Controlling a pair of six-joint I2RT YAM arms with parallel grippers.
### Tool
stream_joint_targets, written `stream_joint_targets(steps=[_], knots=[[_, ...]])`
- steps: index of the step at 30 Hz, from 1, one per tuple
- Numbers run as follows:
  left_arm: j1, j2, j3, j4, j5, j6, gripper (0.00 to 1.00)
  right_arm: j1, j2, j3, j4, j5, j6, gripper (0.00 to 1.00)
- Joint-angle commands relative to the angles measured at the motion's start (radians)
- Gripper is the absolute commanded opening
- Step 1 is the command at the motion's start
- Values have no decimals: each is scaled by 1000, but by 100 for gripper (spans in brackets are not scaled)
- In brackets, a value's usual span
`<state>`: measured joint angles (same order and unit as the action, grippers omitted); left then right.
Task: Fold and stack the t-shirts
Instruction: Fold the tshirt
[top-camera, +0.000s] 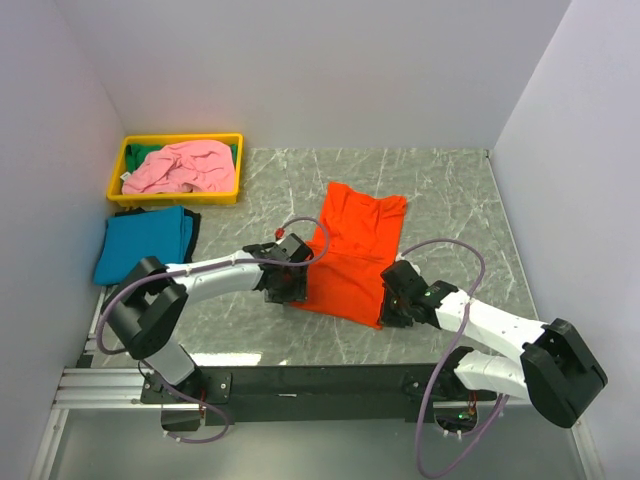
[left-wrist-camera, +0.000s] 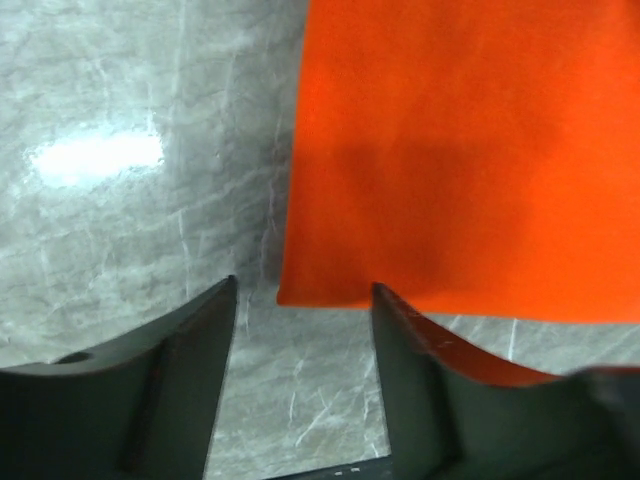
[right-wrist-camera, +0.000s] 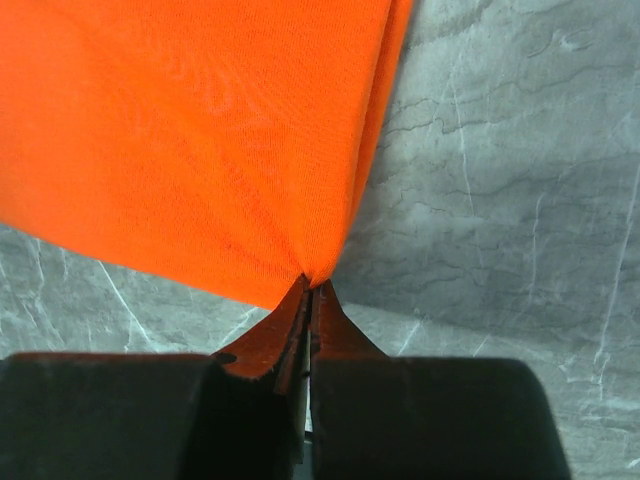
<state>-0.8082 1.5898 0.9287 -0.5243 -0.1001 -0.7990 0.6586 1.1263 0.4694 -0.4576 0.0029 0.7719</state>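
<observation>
The bright orange t-shirt (top-camera: 350, 255) lies spread flat on the marble table, its hem toward the arms. My right gripper (right-wrist-camera: 310, 285) is shut on the shirt's near right corner, and the cloth (right-wrist-camera: 200, 130) puckers into the fingertips. In the top view that gripper (top-camera: 392, 302) sits at the shirt's lower right edge. My left gripper (left-wrist-camera: 305, 292) is open at the near left corner (left-wrist-camera: 292, 290), which lies just ahead of the gap between the fingers (left-wrist-camera: 200, 340); in the top view this gripper (top-camera: 290, 285) rests at the shirt's left edge. A teal t-shirt (top-camera: 145, 245) lies folded at the left. A pink t-shirt (top-camera: 180, 165) is crumpled in the tray.
The yellow tray (top-camera: 175, 197) stands at the back left with the pink cloth and a bit of green cloth (top-camera: 150, 152) in it. White walls close in the table on the left, back and right. Bare marble (top-camera: 450, 200) shows to the right of the orange shirt.
</observation>
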Motion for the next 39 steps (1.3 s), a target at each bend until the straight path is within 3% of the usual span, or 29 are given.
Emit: stream_joint_targets(steps=[1, 9, 13, 14, 16, 19, 26, 28, 32, 39], knots=[[-11, 32, 48, -11, -15, 3, 59, 6, -5, -38, -81, -1, -16, 0], [-39, 125, 73, -42, -30, 9, 38, 6, 0, -37, -82, -21, -19, 0], [-54, 148, 62, -77, -18, 0, 17, 6, 1, -32, -93, -37, -20, 0], [-60, 142, 55, -92, -15, -3, 7, 7, -5, -32, -98, -46, -20, 0], [-69, 130, 29, -115, -3, -17, 1, 10, -14, -37, -104, -67, -23, 0], [-104, 67, -19, -180, 10, -55, 1, 36, -37, -37, -144, -116, -11, 0], [-301, -190, -114, -362, 60, -215, 1, 353, -156, 0, -315, -213, 170, 0], [-313, -237, -149, -361, 91, -236, 1, 381, -197, 29, -348, -198, 211, 0], [-299, -289, -50, -451, 33, -210, 1, 369, -253, 144, -490, -94, 195, 0], [-143, -231, 209, -448, -19, -43, 1, 172, -194, 349, -550, -21, 0, 0]])
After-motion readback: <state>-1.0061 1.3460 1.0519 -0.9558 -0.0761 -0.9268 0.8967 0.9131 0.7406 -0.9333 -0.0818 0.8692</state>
